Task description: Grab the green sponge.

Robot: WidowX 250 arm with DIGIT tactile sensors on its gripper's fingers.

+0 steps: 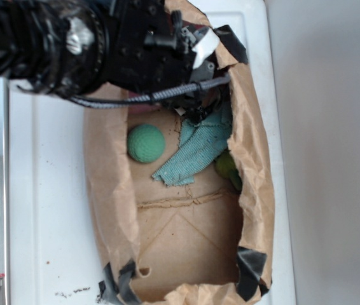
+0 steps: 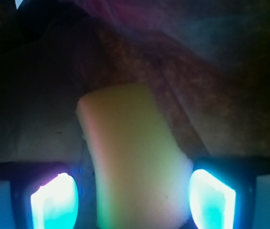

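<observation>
Glowing end effector (image 2: 132,200) pads (image 2: 54,202) stand spread either side of a foam wedge that looks pale yellow; the round sea-green dimpled ball (image 1: 145,143) sits apart in the brown paper bag (image 1: 256,190).

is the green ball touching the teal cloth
Apart. The exterior view shows bare brown paper between the green ball and the teal cloth.

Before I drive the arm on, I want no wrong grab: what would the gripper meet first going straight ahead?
Probably the green sponge, yellowish in this light: in the wrist view it sits between the open jaws of the gripper, right ahead, though blur hides depth. The green ball lies off to the side in the paper bag.
</observation>
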